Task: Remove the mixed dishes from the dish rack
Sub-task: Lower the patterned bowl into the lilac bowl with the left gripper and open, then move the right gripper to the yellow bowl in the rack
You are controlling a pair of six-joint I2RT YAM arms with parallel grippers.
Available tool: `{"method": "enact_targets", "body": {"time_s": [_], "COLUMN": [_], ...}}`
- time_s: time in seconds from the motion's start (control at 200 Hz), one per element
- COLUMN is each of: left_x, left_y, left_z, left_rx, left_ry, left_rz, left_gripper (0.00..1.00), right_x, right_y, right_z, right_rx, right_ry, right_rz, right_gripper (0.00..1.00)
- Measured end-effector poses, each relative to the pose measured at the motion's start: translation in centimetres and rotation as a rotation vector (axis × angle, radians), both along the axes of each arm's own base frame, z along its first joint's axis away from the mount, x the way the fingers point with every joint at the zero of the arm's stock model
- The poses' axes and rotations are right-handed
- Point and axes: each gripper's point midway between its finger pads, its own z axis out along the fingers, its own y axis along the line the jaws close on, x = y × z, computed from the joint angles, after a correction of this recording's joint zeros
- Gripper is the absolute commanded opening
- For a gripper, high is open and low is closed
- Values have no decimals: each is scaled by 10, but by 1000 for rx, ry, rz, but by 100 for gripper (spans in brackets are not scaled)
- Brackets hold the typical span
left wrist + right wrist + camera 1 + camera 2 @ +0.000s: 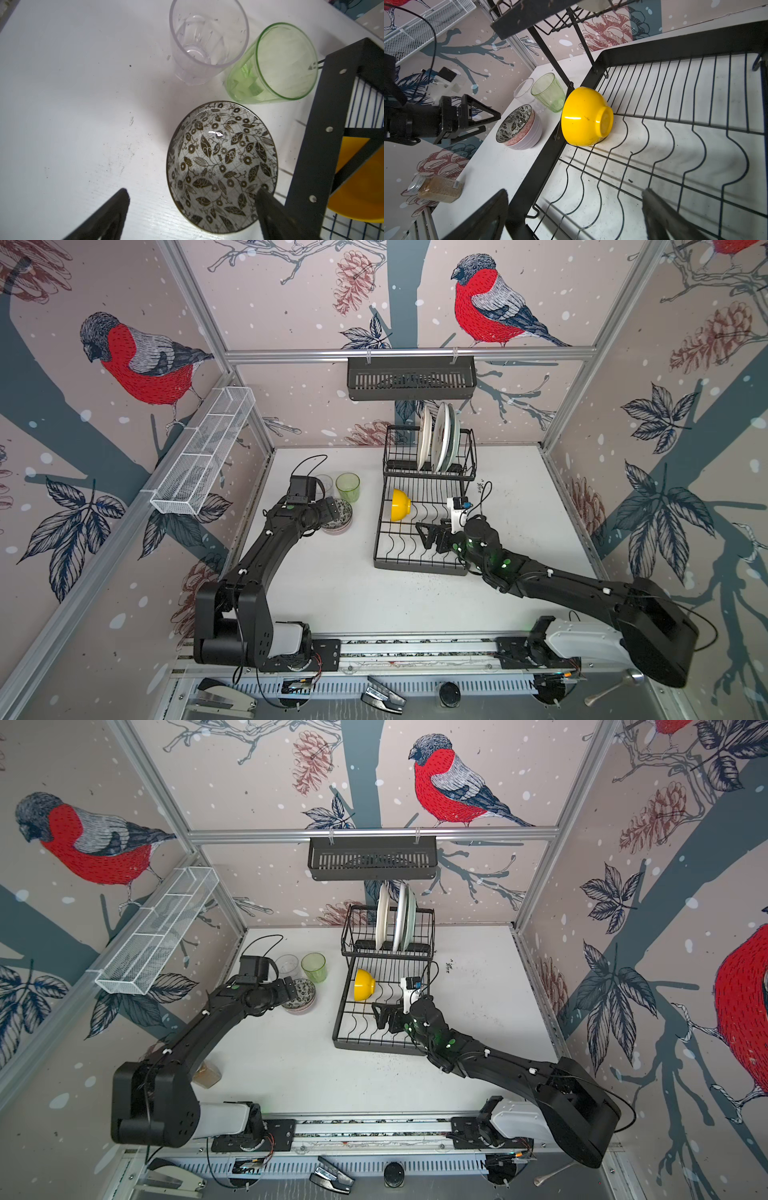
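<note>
We see the dish rack (415,567) standing toward the back of the worktop (353,597). Its flat lower tray (685,38) carries the yellow bowl (583,116), which is tipped on its side against the tray's left edge. The raised basket (430,476) behind it holds two cream plates (424,435) on edge in the slots. The mint plate (455,439) stands just beside them on the right.

On the worktop left of the rack, the lilac bowl (532,135) holds the pink-patterned bowl (513,124) nested in it. The inside of the nested bowl is printed with dark leaves and flowers. Behind them the clear tumbler (207,37) and the green tumbler (280,66) stand upright, just beside each other.

Our left hand (192,192) is spread open over the nested bowls and grips nothing. Our right hand (576,192) hangs open over the tray, near the yellow bowl but apart from it.

A jar (439,188) of brown grains stands upright near the worktop's left edge. Its white label (456,184) bears a barcode, and we cannot read any writing on it.
</note>
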Motion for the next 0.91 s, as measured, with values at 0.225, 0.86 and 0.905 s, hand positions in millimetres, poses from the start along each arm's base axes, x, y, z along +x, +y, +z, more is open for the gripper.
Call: {"method": "enact_targets", "body": {"time_s": [0.225,0.86,0.905], "left_x": [-24,-9,-9], "left_y": [-15,-86,-88], "left_z": [-6,-15,-14], "left_rx": [-126,-293,-300], "left_ry": [-101,-251,-259], "left_rz": [5,-211,-219], "left_gripper": [97,97,97], "right_x": [8,37,41], "right_y": [-3,27,31], "right_z": [-19,-34,-37], "right_rx": [-35,-87,-92], "right_ry": [66,128,132], "right_rz": [-25,-48,-50], "right_gripper": [99,99,100]}}
